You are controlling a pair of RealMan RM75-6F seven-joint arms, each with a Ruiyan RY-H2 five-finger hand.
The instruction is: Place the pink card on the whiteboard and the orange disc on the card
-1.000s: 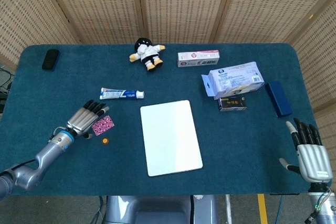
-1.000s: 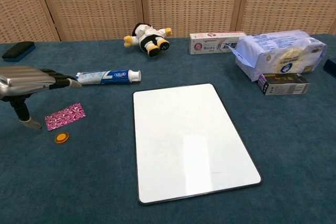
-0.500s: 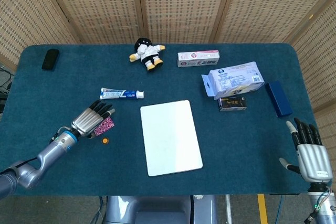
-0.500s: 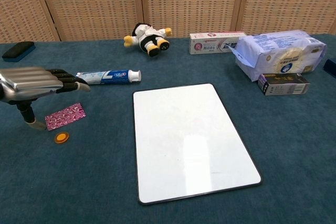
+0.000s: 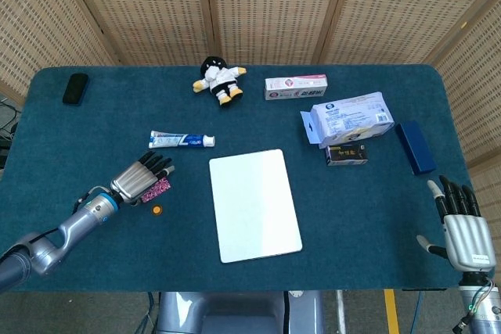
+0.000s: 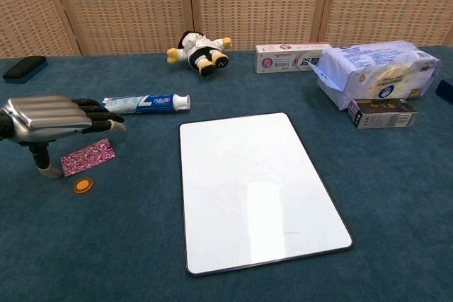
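The pink patterned card [image 6: 88,156] lies flat on the blue cloth, left of the whiteboard [image 6: 256,186]. In the head view my left hand [image 5: 141,178] covers most of the card [image 5: 159,188]. That hand [image 6: 58,121] hovers flat above the card with fingers stretched out and thumb hanging down, holding nothing. The small orange disc [image 6: 83,186] sits just in front of the card, also seen as the disc [image 5: 157,210] in the head view. The whiteboard [image 5: 254,204] is bare. My right hand [image 5: 464,232] stays at the table's right front corner, fingers spread.
A toothpaste tube [image 6: 146,103] lies just behind my left hand. Further back are a plush doll [image 6: 199,51], a toothpaste box [image 6: 292,56], a tissue pack [image 6: 376,71] and a small dark box [image 6: 382,113]. A black eraser [image 5: 75,87] sits far left, a blue box [image 5: 415,147] far right.
My left hand has slid right and slightly forward, now covering more of the pink card. The card, disc and right hand have not moved.
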